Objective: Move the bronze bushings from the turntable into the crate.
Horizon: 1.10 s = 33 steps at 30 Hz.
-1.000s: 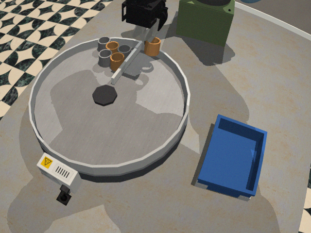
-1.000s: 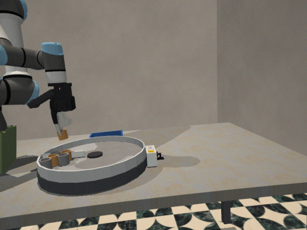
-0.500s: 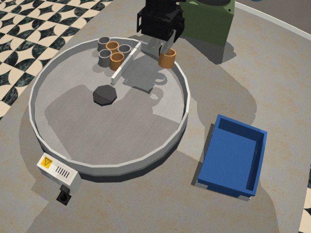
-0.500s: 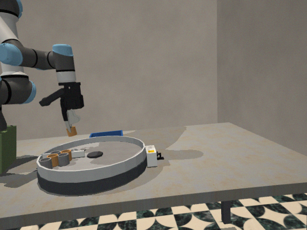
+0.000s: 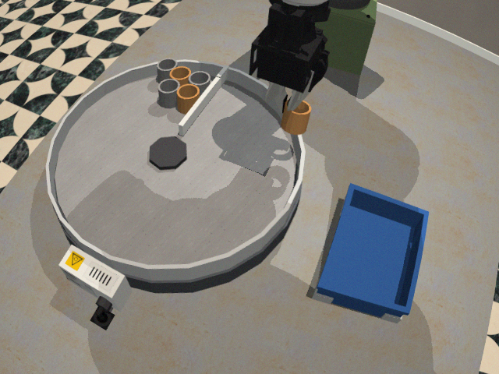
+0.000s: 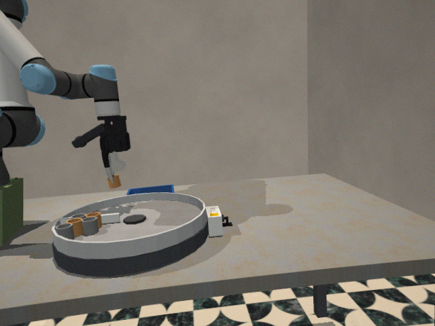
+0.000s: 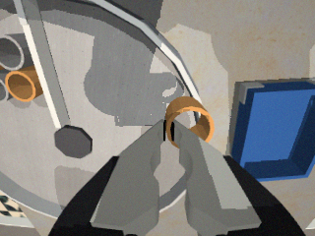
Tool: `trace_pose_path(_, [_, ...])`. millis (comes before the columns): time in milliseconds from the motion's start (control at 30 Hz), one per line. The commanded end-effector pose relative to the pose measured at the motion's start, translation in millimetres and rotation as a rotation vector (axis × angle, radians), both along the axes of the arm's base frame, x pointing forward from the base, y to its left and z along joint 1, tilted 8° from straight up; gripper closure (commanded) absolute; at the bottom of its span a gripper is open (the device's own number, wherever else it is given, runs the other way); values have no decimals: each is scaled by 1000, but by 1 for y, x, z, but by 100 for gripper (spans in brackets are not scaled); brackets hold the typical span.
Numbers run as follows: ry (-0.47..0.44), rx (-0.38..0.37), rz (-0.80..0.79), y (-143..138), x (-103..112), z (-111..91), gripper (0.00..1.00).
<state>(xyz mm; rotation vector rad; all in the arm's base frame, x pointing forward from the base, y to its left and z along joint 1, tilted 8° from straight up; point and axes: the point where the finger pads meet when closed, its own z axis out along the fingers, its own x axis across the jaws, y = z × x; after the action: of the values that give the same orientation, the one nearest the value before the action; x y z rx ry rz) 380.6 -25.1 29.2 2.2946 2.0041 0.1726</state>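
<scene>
Broadly, the table (image 5: 422, 132) filled nearly the whole top view, with the checkered floor (image 5: 48, 36) showing at the upper left. On it the turntable (image 5: 56, 132), a wide grey dish with a raised rim, took up the left and centre of the frame. The blue crate (image 5: 419, 261) sat at the lower right, well apart from the turntable's rim, and I could see nothing inside it. A green block (image 5: 350, 36) stood at the top edge behind my arm. A white control box (image 5: 94, 275) touched the turntable's rim at the lower left. A white divider bar (image 5: 199, 102) ran from the upper rim down toward the dark octagonal hub (image 5: 168, 152) near the middle.

My gripper (image 5: 292, 105) hung at the upper centre of the top view, over the turntable's right rim. Its fingers were pinched almost fully together on the wall of one bronze bushing (image 5: 297, 118), one finger inside the sleeve and one outside. In the exterior view that bushing hung clear above the turntable, tilted a little.

Left of the divider, at the upper rim, clustered the rest: three steel bushings (image 5: 168, 91) and two more bronze bushings (image 5: 187, 97), standing upright and touching one another.
</scene>
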Motion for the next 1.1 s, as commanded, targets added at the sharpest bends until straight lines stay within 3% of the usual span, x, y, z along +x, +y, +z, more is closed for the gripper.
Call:
trace_pose_path(0, [1,-3,-2,18,14,2,100])
trace_pose_path(1067, [1,-3,-2,129,88,13,100])
